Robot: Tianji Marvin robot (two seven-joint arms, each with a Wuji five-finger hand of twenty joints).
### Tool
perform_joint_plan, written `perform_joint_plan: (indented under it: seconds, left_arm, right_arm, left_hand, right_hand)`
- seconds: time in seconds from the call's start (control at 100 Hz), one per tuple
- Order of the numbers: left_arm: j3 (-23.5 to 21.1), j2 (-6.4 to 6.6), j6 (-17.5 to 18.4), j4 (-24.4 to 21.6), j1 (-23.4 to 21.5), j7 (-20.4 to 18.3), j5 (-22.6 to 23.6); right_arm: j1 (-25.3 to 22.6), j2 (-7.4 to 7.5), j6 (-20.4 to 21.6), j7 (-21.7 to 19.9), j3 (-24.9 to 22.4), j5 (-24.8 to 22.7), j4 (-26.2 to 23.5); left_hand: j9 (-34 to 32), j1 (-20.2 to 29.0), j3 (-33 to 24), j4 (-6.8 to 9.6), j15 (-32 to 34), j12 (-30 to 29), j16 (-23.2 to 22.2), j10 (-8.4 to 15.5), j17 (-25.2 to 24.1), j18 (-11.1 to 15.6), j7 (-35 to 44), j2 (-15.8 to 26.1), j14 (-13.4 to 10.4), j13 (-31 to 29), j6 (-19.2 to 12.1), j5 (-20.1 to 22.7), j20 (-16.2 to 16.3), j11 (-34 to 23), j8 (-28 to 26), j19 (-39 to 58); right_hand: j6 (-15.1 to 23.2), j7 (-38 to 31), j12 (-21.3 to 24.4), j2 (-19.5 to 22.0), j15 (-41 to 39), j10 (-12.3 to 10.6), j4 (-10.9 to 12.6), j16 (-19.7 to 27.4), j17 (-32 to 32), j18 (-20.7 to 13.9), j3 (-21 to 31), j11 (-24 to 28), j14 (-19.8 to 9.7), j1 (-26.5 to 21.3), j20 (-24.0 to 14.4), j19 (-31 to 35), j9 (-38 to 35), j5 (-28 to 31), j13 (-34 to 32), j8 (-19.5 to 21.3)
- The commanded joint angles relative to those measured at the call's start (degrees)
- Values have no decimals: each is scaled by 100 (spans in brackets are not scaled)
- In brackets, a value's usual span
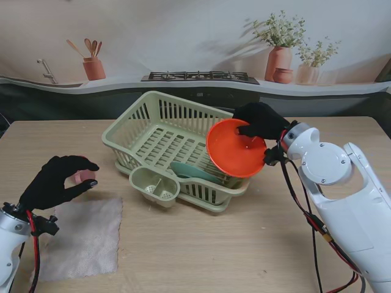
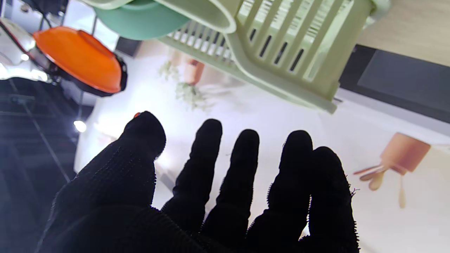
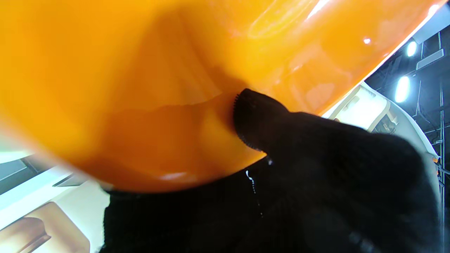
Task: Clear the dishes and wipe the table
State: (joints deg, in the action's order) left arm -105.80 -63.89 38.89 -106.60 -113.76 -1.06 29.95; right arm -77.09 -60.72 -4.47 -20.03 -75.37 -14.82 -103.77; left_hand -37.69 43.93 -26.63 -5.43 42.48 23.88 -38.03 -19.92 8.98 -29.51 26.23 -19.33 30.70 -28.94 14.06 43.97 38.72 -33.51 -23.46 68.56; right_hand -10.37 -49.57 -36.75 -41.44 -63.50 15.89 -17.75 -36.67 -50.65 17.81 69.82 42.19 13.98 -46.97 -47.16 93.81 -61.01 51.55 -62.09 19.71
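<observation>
My right hand (image 1: 261,120) pinched the orange bowl (image 1: 235,148) by its rim, tilted over the dish rack's (image 1: 160,135) right corner. The pinch looked thin, so the bowl could slip and clip the rack wall. My left hand (image 1: 54,180), fingers loosely spread and empty, hovered near the desk's left edge over the cloth (image 1: 85,238).

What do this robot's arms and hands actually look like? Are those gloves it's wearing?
Yes, both the left hand and right hand are five-fingered and covered in black knitted gloves. The arms are smooth, rounded, glossy white shells; the right arm shows a round joint cap. Red and black cables run loosely along the outside of each arm.
</observation>
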Motion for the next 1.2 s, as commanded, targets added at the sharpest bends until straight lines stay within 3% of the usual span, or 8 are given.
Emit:
perform_joint_plan:
  seconds: [0.0,0.23,0.37,0.55,0.83,1.19]
  left_arm:
    - [-68,97,-21,-211,66,-190,-92]
    - [-49,317,-429,-482,462,-1215,-782]
    - [180,429,-985,-537,903,-1802,-1160]
    - [662,498,-1710,-437,1570,-2258,-1313]
    - [1392,545,-2611,-228,2419,-2700,-1384]
    - [2226,513,-3416,4,3193,-2830,-1520]
  right_arm:
    - [58,-66,-42,-40,77,-2,-3]
    - [260,-114,-275,70,389,29,27]
    - [424,-140,-356,122,581,29,59]
    - [633,-180,-464,196,814,64,113]
    - [904,-232,-622,298,1112,44,182]
    - [1099,-227,-638,246,1330,-116,207]
  left_hand:
    - [-22,14,86,155,-8,-31,-8,-115,-14,-105,-72,227,86,-1,9,206,-9,62,40,-5]
    - [-79,-24,178,152,39,-25,-26,-125,157,-224,-93,265,103,-90,30,252,77,43,36,139]
    - [-77,-58,243,154,52,-18,-31,-154,276,-306,-111,278,136,-112,62,268,165,33,40,272]
    - [-61,-91,312,156,81,-7,-41,-189,321,-341,-136,267,170,-113,112,268,241,14,51,340]
    - [1,-136,466,148,91,5,-34,-252,365,-355,-231,294,203,-92,195,269,302,-1,105,359]
    - [42,-181,701,146,104,16,-21,-307,396,-360,-335,286,216,-79,243,295,344,-19,161,351]
  right_hand:
    - [766,-875,-37,329,-523,301,166,-180,-259,-457,389,82,48,-478,-145,219,-80,765,-266,408]
    - [759,-872,-30,328,-519,301,165,-181,-246,-457,390,87,51,-476,-155,226,-73,762,-261,399]
    - [761,-874,-27,329,-518,307,166,-182,-246,-461,393,91,49,-472,-159,233,-74,766,-259,396]
    - [764,-874,-24,334,-519,295,166,-183,-246,-466,391,97,47,-469,-160,233,-68,766,-257,394]
    - [766,-872,-14,334,-539,302,166,-191,-246,-483,386,100,49,-471,-169,256,-60,766,-250,388]
    - [767,-862,1,339,-549,303,168,-192,-255,-496,370,109,51,-472,-166,269,-56,759,-248,369]
